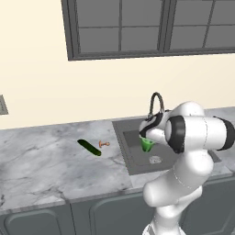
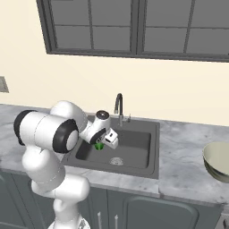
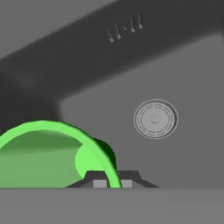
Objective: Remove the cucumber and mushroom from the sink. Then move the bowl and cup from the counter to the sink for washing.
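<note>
My gripper (image 1: pixel 146 139) (image 2: pixel 101 142) (image 3: pixel 113 183) is shut on the rim of the bright green cup (image 1: pixel 147 145) (image 2: pixel 99 146) (image 3: pixel 43 162) and holds it upright, low inside the dark grey sink (image 1: pixel 137 161) (image 2: pixel 134 147) (image 3: pixel 188 166), over its left half. The dark green cucumber (image 1: pixel 89 147) lies on the marbled counter (image 1: pixel 46 170) left of the basin. Just right of it rests the tiny orange-brown mushroom (image 1: pixel 104 144). The pale beige bowl (image 2: pixel 219 161) stands on the counter (image 2: pixel 188 147) far to the right of the sink, cut off by the picture's edge.
The curved metal faucet (image 1: pixel 156 103) (image 2: pixel 118 105) rises at the sink's back edge, close behind my wrist. A round drain (image 1: pixel 155 159) (image 2: pixel 116 161) (image 3: pixel 155 119) sits in the basin floor beside the cup. A dark-framed window (image 1: pixel 151 27) spans the wall above.
</note>
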Robot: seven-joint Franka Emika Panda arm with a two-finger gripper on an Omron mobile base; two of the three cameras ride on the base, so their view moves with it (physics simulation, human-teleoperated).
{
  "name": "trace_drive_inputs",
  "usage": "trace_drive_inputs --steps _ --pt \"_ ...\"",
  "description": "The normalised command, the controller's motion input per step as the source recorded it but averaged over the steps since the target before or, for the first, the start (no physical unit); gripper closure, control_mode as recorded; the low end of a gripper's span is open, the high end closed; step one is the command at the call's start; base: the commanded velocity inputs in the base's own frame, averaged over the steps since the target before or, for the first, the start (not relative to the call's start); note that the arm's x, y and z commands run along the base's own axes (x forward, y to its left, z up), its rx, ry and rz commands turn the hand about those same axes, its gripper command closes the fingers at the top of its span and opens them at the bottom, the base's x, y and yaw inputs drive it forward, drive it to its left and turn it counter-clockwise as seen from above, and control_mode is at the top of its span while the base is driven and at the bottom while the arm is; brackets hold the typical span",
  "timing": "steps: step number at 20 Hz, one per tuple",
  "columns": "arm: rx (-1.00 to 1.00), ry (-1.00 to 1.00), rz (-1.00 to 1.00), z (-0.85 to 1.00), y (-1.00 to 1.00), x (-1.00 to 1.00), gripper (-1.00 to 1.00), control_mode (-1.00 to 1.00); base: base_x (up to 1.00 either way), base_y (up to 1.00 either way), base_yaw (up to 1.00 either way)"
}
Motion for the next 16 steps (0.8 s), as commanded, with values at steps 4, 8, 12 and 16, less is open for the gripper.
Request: trace_drive_inputs --steps 4,8,12,16 --pt "0.00 0.02 -0.02 -0.22 0.02 0.20 1.00 -1.00 0.00 0.00 0.00" --pt "0.00 0.01 -0.02 -0.20 0.00 0.20 1.00 -1.00 0.00 0.00 0.00" --pt "0.00 0.00 -0.02 -0.25 0.10 0.20 1.00 -1.00 0.00 0.00 0.00" --pt "0.00 0.00 -0.02 -0.24 0.12 0.23 1.00 -1.00 0.00 0.00 0.00"
